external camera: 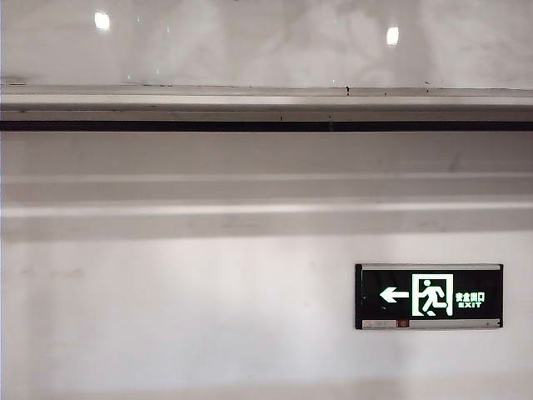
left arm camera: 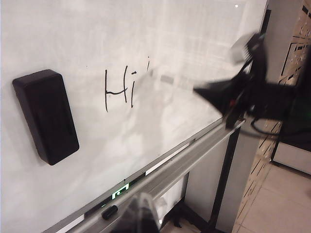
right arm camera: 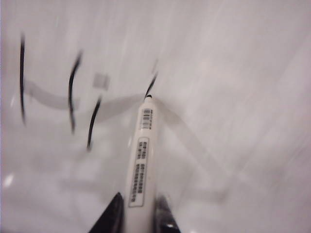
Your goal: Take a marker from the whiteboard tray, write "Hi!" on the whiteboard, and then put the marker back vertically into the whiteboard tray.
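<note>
The right gripper (right arm camera: 138, 213) is clamped on the marker (right arm camera: 141, 160), tip at the whiteboard (right arm camera: 233, 73) beside the black "Hi". The left gripper (left arm camera: 138, 216) hangs blurred near the whiteboard tray (left arm camera: 194, 155); I cannot tell its opening

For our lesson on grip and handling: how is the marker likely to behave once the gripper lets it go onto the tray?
The marker, held in the right gripper, looks stiff and probably light. Its round, smooth barrel may roll or slip. Stood upright on the narrow tray, it would likely tip.
</note>
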